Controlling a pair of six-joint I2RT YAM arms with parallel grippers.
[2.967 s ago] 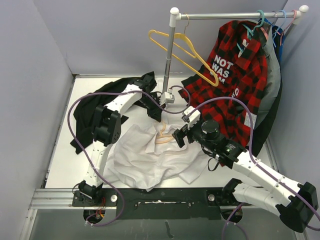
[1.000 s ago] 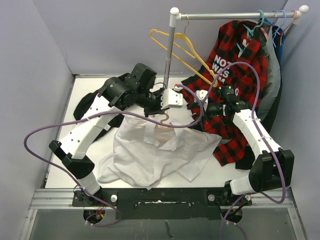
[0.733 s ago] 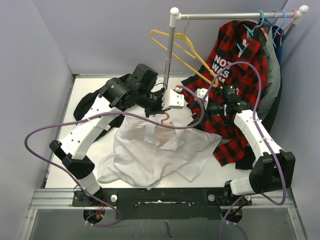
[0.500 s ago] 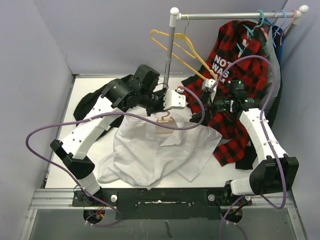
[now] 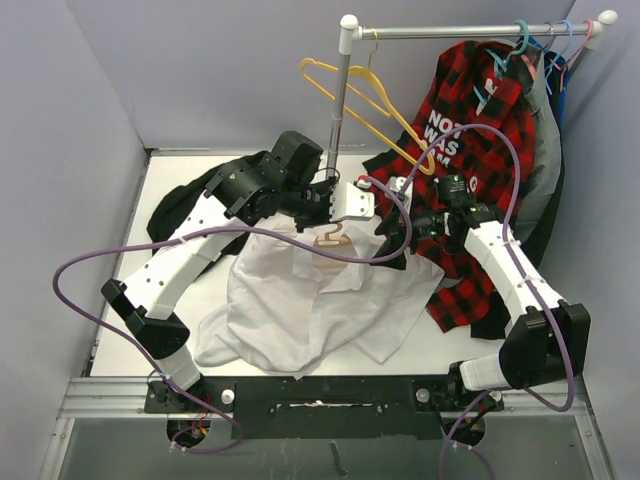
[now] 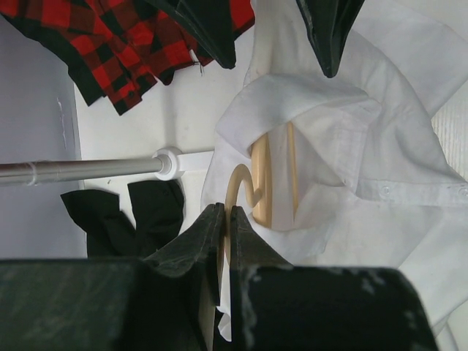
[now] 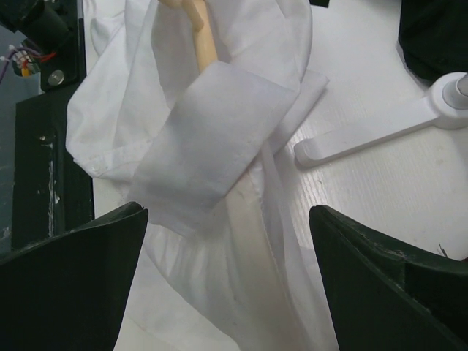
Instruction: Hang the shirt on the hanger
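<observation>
While the left gripper (image 6: pixel 224 223) pinches the curved hook of the pale tan, peach-toned clothes hanger (image 6: pixel 262 183), the thin white collared shirt (image 5: pixel 300 305) wraps that hanger's shoulders and spills across the white table (image 5: pixel 435 350). Just above the shirt, the right gripper (image 7: pixel 227 219) hovers with fingers spread wide.

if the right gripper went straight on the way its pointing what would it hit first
Most likely the shirt: its white fold lies dead ahead between the open fingers of the right gripper, draped over an arm of the hanger. How far off is unclear.
</observation>
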